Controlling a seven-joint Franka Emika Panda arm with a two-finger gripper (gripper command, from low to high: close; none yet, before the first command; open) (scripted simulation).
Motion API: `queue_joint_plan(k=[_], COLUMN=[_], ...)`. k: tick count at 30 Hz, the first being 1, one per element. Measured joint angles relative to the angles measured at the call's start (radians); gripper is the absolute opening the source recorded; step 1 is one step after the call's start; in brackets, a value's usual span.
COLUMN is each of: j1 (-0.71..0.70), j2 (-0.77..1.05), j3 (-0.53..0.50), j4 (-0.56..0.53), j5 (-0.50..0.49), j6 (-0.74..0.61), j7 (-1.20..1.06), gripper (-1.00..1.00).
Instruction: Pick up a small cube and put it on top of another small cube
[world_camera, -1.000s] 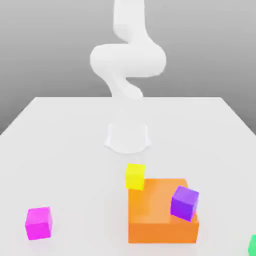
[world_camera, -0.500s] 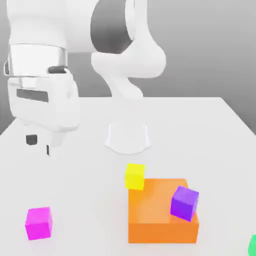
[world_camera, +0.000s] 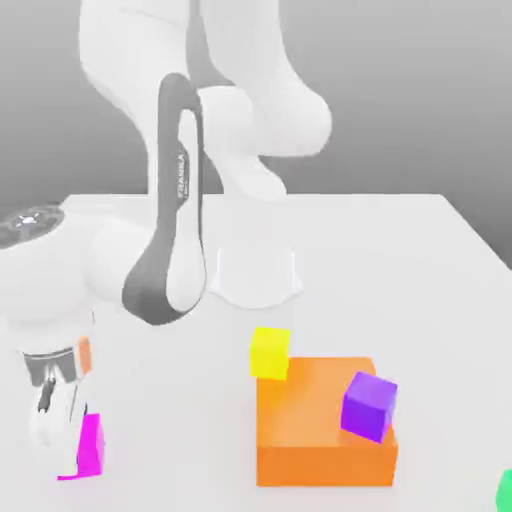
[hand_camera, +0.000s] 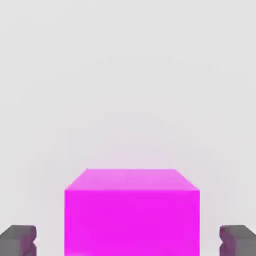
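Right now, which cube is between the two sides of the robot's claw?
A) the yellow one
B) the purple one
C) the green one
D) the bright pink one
D, because in the hand view the bright pink cube sits between the claw's two fingers, with a gap on each side.

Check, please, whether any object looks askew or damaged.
The violet cube looks askew: it sits turned relative to the orange block, overlapping its edge on the exterior view's right. I see no damage.
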Motion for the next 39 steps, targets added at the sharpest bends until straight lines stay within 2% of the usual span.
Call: queue_joint_plan(k=[5, 11, 17, 31, 33, 37, 38, 39], j1=[-0.001, 0.033, 0.114, 0.344, 0.357, 0.356, 0.355, 0.355], j2=[0.003, -0.191, -0.407, -0.913, -0.906, -0.784, -0.754, -0.754], j3=[0.001, -0.027, 0.061, 0.156, 0.165, 0.176, 0.177, 0.177], j4=[0.0, -0.048, -0.164, -0.445, -0.472, -0.508, -0.515, -0.515], j5=[-0.001, -0.068, -0.067, -0.114, -0.12, -0.12, -0.12, -0.12], j6=[0.003, -0.141, -0.24, -0.462, -0.428, -0.271, -0.234, -0.234], j7=[0.001, 0.025, -0.171, -0.617, -0.643, -0.652, -0.651, -0.651], gripper=[-1.0, -1.0, -1.0, -1.0, -1.0, -1.0, 1.0, 1.0])
